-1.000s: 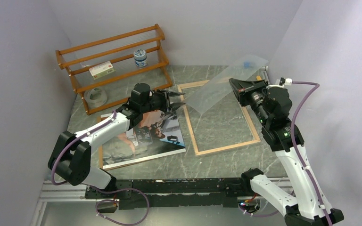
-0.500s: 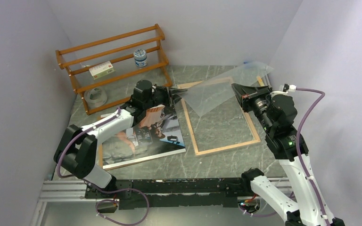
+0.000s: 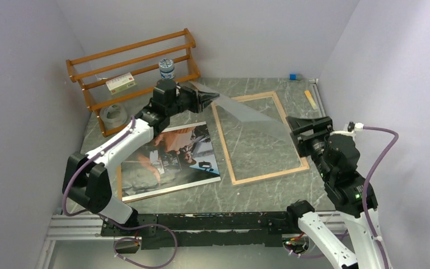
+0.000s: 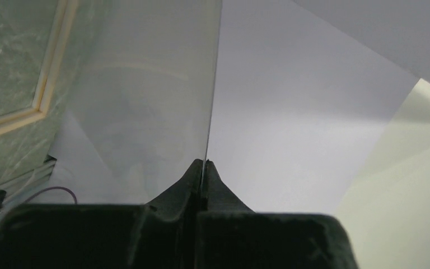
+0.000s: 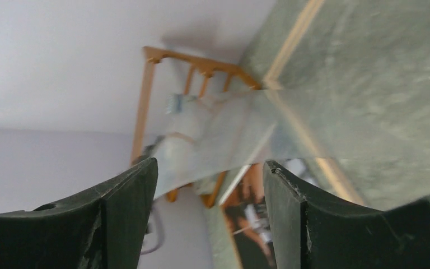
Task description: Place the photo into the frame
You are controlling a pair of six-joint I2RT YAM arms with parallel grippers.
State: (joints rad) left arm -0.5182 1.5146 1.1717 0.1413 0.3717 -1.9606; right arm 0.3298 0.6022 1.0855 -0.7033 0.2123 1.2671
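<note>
The frame (image 3: 266, 175) lies flat on the table as a pale wood rim; a stretch of the rim (image 4: 5, 120) shows in the left wrist view and another (image 5: 297, 33) in the right wrist view. A clear pane (image 3: 246, 115) slants above it. My left gripper (image 3: 208, 101) is shut on the pane's left edge, the thin sheet (image 4: 145, 84) pinched between the closed jaws (image 4: 204, 163). My right gripper (image 3: 294, 133) hangs open at the frame's right side, the pane's right end still between its fingers (image 5: 210, 162). The photo (image 3: 173, 157) lies left of the frame.
A brown backing sheet (image 3: 145, 196) lies under the photo. The orange-brown rack (image 3: 134, 73) at the back left holds a jar (image 3: 167, 69) and a small box (image 3: 120, 83), with a tape roll (image 3: 113, 115) below. A blue piece (image 3: 293, 76) and a yellow strip (image 3: 311, 100) lie at the back right.
My left gripper has shut on the pane's left edge and risen toward the rack. My right gripper has opened, let the pane go and drawn back toward the near side; the pane's right end has sunk.
</note>
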